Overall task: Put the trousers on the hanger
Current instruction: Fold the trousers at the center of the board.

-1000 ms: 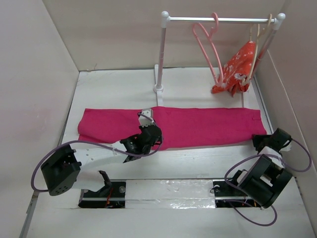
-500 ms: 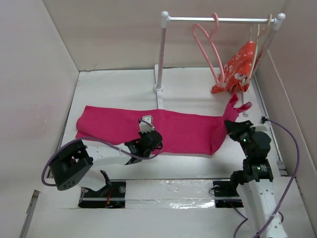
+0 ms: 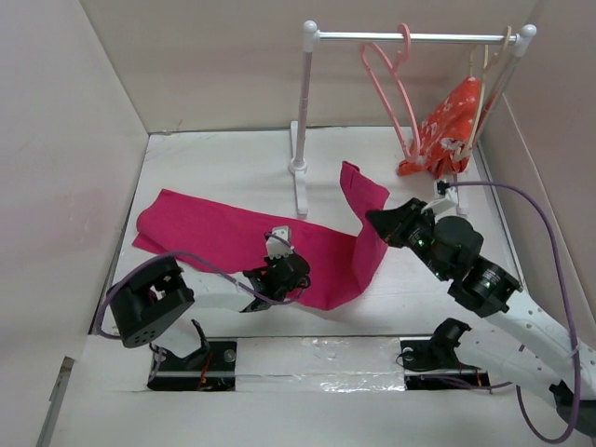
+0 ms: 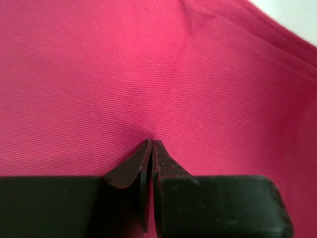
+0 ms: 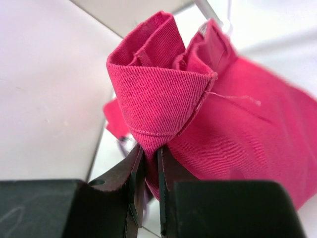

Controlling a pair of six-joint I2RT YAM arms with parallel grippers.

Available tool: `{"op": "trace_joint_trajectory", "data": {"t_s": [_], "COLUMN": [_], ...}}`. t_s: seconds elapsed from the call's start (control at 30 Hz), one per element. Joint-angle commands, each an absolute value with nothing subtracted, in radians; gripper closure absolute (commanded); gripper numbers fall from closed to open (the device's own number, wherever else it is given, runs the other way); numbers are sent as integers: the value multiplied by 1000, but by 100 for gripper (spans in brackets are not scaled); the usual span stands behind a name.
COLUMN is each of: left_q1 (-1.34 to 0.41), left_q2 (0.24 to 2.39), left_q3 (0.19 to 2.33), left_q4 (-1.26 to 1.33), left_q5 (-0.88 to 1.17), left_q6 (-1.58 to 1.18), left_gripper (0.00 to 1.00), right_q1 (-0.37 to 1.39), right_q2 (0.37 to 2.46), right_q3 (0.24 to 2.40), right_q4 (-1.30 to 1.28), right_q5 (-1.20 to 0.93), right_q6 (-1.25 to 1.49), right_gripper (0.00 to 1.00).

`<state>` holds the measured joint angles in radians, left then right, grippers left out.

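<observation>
The magenta trousers [image 3: 214, 237] lie across the table, their right end lifted and folded back toward the middle. My right gripper [image 3: 380, 221] is shut on that bunched end [image 5: 163, 94] and holds it above the table; fabric sits between its jaws [image 5: 147, 148]. My left gripper [image 3: 279, 272] is shut, its tips [image 4: 151, 142] pressed onto the flat middle of the trousers [image 4: 148, 74]; no fold shows between them. The salmon-pink hanger [image 3: 396, 84] hangs empty by its hook on the rack rail [image 3: 410, 37], up and to the right of the lifted end.
A cream hanger carrying an orange-red flowered garment [image 3: 447, 126] hangs at the rail's right end. The white rack post [image 3: 303, 102] and its base [image 3: 300, 191] stand just behind the trousers. Walls close in the table left, back and right.
My right arm swung in from the table's right edge, took the trousers' right end, then lifted and carried it left. The trousers skewed on the table. My left gripper slid slightly nearer.
</observation>
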<state>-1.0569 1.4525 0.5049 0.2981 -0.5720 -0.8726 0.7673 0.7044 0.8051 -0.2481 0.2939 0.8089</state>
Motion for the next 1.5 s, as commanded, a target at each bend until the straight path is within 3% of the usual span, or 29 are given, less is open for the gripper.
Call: {"op": "trace_joint_trajectory", "data": {"t_s": [0.0,0.3,0.53,0.7,0.77,0.8,0.83,0.93,0.97,1.17,1.37,1.47], "left_q1": [-1066,-1150,-1250,-1272,-1258,-1249,-1237,-1160,-1122,-964,-611,-523], "left_q2": [1485,1586,1820,1870,1820,1792,1725,1541,1487,995,614,557], "left_q3": [499,514,821,951,916,891,827,683,655,545,615,684], "left_q4": [327,420,446,420,416,420,426,451,418,212,45,-21], "left_q5": [-554,-505,-451,-456,-489,-497,-506,-508,-518,-571,-304,-269], "left_q6": [-913,-957,-930,-914,-917,-920,-925,-920,-920,-867,-753,-724], "left_gripper": [100,100,100,100,100,95,82,63,61,61,62,62], "right_q1": [799,749,749,749,749,749,749,749,749,788,879,948], "right_q2": [718,821,905,956,953,953,956,976,983,1064,1274,1426], "right_q3": [905,1150,1300,1330,1315,1310,1305,1302,1301,1289,1344,1406], "right_q4": [-133,-146,-160,-184,-172,-169,-166,-150,-144,-100,-36,23], "right_q5": [411,325,267,245,236,230,219,204,204,215,262,293], "right_q6": [779,701,660,649,647,647,647,649,649,650,657,666], "right_gripper": [100,100,100,100,100,100,100,100,100,100,100,100]}}
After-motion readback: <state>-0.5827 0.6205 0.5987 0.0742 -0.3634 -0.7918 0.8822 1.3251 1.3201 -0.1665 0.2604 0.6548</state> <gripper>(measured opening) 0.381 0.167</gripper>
